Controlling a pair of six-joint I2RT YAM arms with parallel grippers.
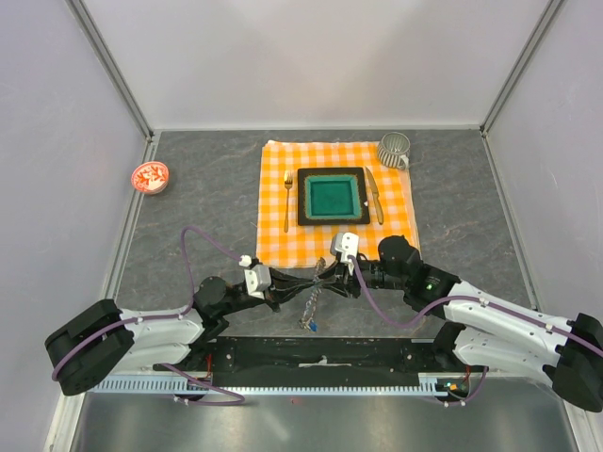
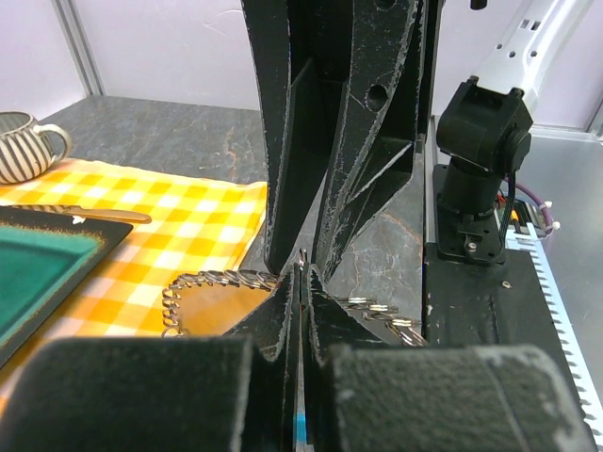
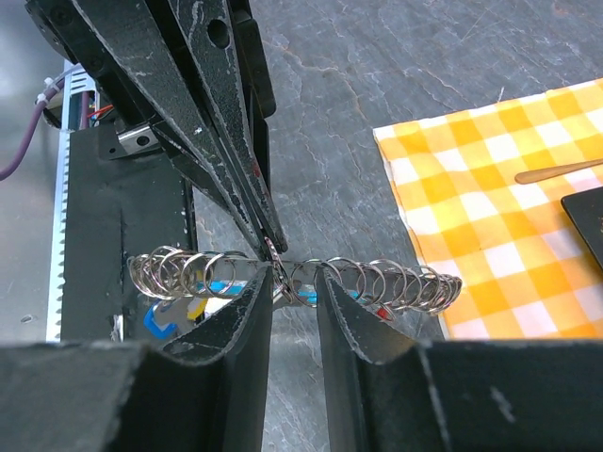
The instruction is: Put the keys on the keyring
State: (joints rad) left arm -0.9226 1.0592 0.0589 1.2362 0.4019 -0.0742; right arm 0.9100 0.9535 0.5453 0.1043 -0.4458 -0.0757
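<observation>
The keyring (image 3: 377, 280) shows as a string of small silvery rings, held level across my right wrist view. My left gripper (image 3: 270, 243) comes in from the upper left and is shut on one ring near the string's middle. Its jaws show pressed together in the left wrist view (image 2: 301, 268). My right gripper (image 3: 294, 282) is open, a fingertip on each side of a ring. Keys with blue (image 3: 155, 320), yellow (image 3: 196, 309) and red (image 3: 382, 311) tags hang behind the rings. From above, both grippers (image 1: 318, 274) meet and the rings dangle to a blue tag (image 1: 309, 326).
An orange check cloth (image 1: 283, 240) lies beyond the grippers with a green plate (image 1: 332, 196), fork (image 1: 288, 200), knife (image 1: 374, 193) and striped mug (image 1: 394, 149). A red-and-white dish (image 1: 149, 176) sits far left. A black rail (image 1: 320, 353) runs along the near edge.
</observation>
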